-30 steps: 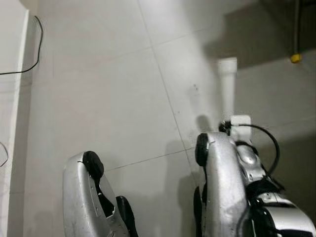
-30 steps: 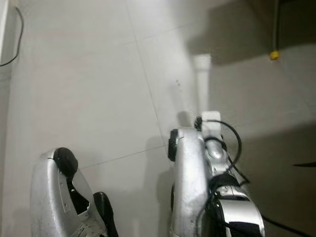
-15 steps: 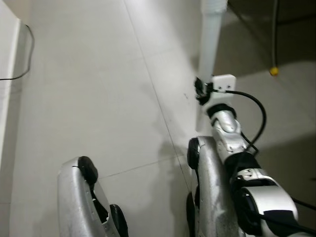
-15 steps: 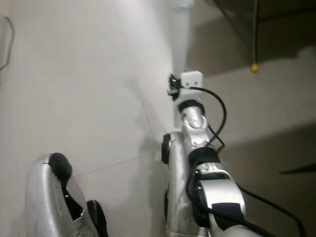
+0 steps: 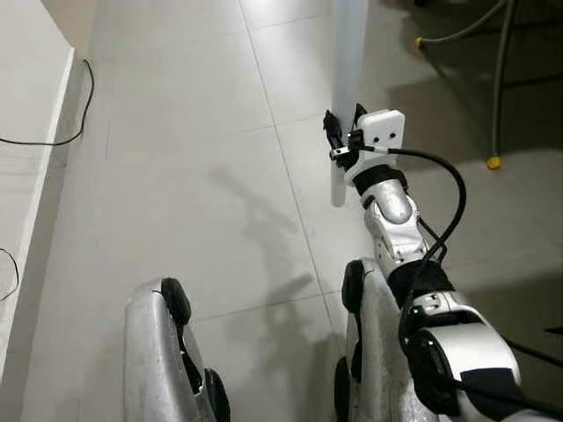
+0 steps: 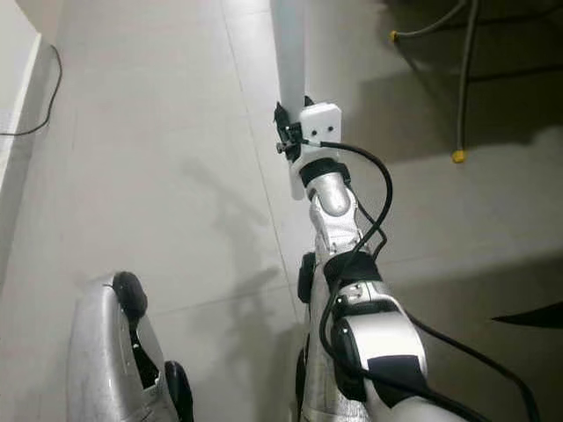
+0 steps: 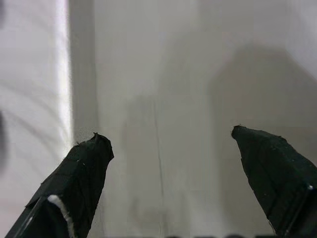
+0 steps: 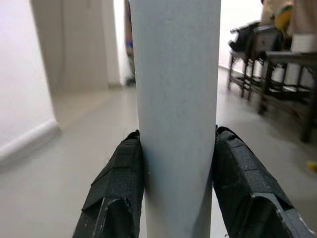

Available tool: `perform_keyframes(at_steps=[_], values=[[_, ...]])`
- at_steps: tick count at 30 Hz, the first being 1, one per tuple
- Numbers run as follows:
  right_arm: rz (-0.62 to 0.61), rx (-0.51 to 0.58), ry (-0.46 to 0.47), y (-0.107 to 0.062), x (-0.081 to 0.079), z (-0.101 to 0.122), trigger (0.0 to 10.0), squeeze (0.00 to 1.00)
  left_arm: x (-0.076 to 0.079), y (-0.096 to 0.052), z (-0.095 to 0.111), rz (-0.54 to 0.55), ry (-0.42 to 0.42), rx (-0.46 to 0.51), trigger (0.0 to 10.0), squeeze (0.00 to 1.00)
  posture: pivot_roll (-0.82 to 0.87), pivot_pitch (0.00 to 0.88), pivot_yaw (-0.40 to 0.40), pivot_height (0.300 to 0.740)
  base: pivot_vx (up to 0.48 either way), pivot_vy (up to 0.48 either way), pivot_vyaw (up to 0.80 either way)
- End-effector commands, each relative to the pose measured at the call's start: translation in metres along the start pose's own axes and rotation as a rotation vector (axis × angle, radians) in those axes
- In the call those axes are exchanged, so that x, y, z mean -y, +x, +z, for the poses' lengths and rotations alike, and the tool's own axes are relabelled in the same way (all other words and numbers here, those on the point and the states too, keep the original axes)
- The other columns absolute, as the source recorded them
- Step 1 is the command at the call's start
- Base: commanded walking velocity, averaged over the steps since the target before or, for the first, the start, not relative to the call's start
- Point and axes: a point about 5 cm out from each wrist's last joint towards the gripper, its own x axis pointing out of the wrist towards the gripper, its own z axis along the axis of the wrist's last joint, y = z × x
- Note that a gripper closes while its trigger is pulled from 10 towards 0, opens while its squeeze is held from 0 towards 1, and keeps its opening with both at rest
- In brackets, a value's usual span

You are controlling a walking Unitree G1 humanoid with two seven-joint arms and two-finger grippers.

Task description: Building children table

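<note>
While we hold one white table leg [image 5: 348, 70] upright above the floor [image 5: 176, 132], our right tool [image 8: 176, 173] pinching it, the left tool [image 7: 168, 163] hangs spread and empty. We judge the building barely begun: no tabletop is visible, nothing joined yet.

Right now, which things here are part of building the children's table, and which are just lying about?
Part of the job:
- white table leg, upright
- right gripper, shut on it
- left gripper, open and hanging idle

Lying about:
- black cable by the white wall edge
- metal frame with yellow foot caps on the tiled floor
</note>
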Motion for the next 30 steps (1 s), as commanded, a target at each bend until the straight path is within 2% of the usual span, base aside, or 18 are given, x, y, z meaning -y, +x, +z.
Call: perform_keyframes(at_steps=[1,3,6,9,12,15,18,21,23,24,30], values=[[0.033,0.007,0.091,-0.001,-0.013,0.000,10.0,0.00,-0.015,-0.001,0.010,0.051,0.020,0.046,10.0,0.00,0.07,0.190,0.042,0.380,0.000,0.000,0.00],[0.043,0.001,0.180,-0.001,-0.021,0.000,10.0,0.00,-0.020,0.002,0.035,0.066,0.057,0.147,10.0,0.00,0.06,0.178,0.036,0.390,0.000,0.000,0.00],[0.082,0.000,0.228,-0.002,-0.031,0.000,10.0,0.00,-0.019,0.004,0.067,0.065,0.076,0.269,10.0,0.00,0.07,0.164,0.023,0.405,0.000,0.000,0.00],[0.111,-0.007,0.259,-0.005,-0.041,0.000,10.0,0.00,-0.011,0.004,0.103,0.051,0.032,0.388,10.0,0.00,0.07,0.147,0.017,0.420,0.000,0.000,0.00],[0.127,-0.016,0.299,-0.009,-0.049,0.000,10.0,0.00,0.005,0.001,0.133,0.002,0.023,0.494,10.0,0.00,0.06,0.131,0.007,0.435,0.000,0.000,0.00],[0.127,-0.020,0.308,-0.010,-0.051,0.000,10.0,0.00,0.010,0.000,0.141,-0.017,0.014,0.520,10.0,0.00,0.06,0.131,0.007,0.445,0.000,0.000,0.00],[0.140,-0.030,0.350,-0.017,-0.056,0.003,10.0,0.00,0.037,-0.005,0.165,-0.094,-0.012,0.606,10.0,0.00,0.04,0.110,0.006,0.460,0.000,0.000,0.00],[0.141,-0.048,0.403,-0.021,-0.057,0.006,10.0,0.00,0.053,-0.011,0.174,-0.157,-0.025,0.637,10.0,0.00,0.04,0.105,0.005,0.475,0.000,0.000,0.00],[0.145,-0.063,0.435,-0.024,-0.058,0.005,10.0,0.00,0.072,-0.015,0.177,-0.277,-0.005,0.645,10.0,0.00,0.04,0.092,0.003,0.485,0.000,0.000,0.00],[0.148,-0.079,0.479,-0.026,-0.060,0.002,10.0,0.00,0.089,-0.020,0.175,-0.388,0.028,0.641,10.0,0.00,0.03,0.084,-0.001,0.495,0.000,0.000,0.00],[0.166,-0.100,0.498,-0.031,-0.062,0.001,10.0,0.00,0.097,-0.024,0.173,-0.419,0.024,0.618,10.0,0.00,0.03,0.076,-0.001,0.525,0.000,0.000,0.00]])
